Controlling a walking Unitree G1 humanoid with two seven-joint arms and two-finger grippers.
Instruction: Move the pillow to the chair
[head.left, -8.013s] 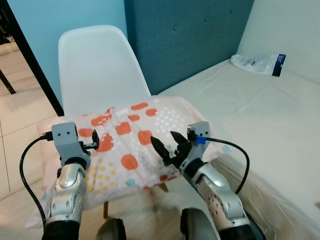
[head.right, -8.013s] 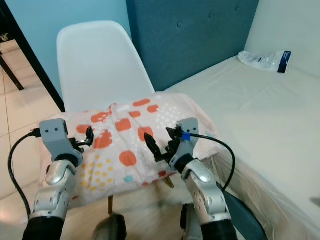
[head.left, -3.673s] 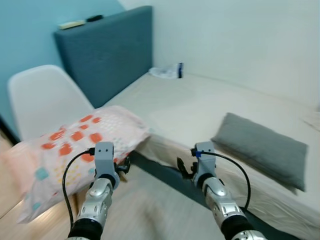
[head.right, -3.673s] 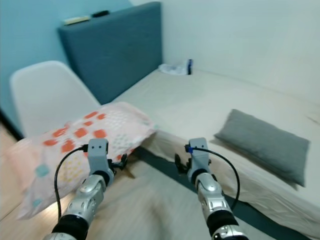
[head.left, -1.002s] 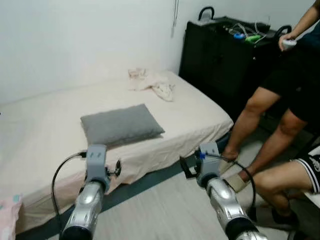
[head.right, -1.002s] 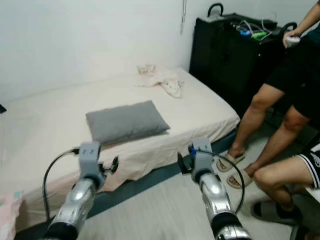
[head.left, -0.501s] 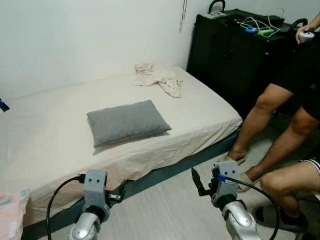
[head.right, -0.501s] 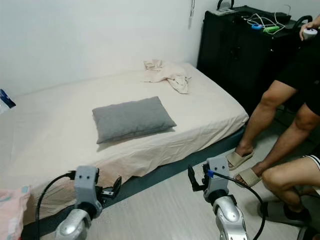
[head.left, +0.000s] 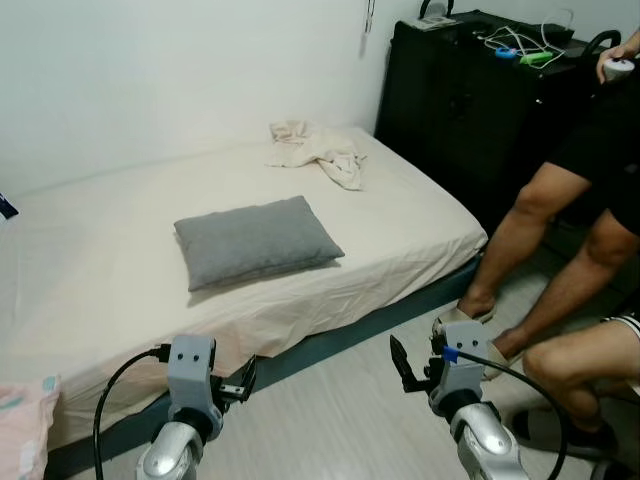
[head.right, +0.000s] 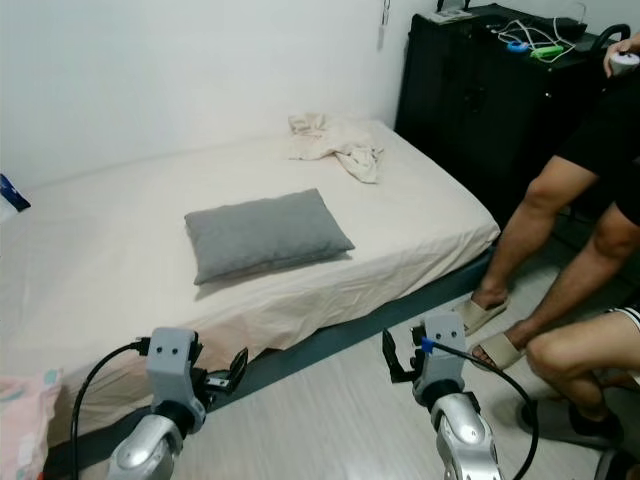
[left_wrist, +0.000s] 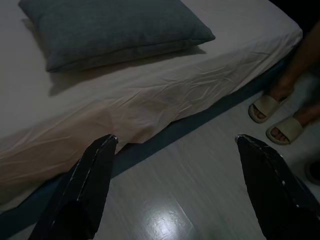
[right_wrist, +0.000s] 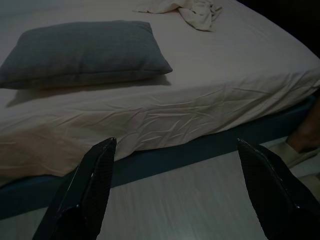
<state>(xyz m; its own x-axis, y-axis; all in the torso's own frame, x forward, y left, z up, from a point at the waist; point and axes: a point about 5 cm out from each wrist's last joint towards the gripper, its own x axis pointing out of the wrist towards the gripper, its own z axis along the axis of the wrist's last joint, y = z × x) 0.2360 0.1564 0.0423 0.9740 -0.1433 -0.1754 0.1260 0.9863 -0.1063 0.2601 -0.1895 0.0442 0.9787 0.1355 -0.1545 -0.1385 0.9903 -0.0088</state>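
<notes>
A grey pillow (head.left: 256, 241) is seen lying flat on the cream sheet of the bed (head.left: 120, 300), roughly in the middle of the mattress and well apart from a crumpled pale cloth (head.left: 313, 153) that is left nearer the far corner by the wall. At the lower left corner of the head view, the edge of a patterned pink pillow (head.left: 22, 425) is just visible beside the bed's near side. Both arms are held low over the pale floor (head.right: 330, 420) in front of the bed frame, with nothing gripped: the left gripper (left_wrist: 175, 185) is shown with its fingers spread wide, and the right gripper (right_wrist: 175, 185) is likewise spread wide and empty. To the robot's right, a tall black cabinet (head.left: 470, 110) stands against the wall with cables (head.left: 510, 45) and small items laid on top. Between the cabinet and the bed's foot, the bare legs of a standing person (head.left: 560, 240) in dark shorts and beige slippers (left_wrist: 275, 117) are seen close to the mattress corner, and the knee of a second, seated person (head.right: 575, 350) is placed just beside the right arm.
</notes>
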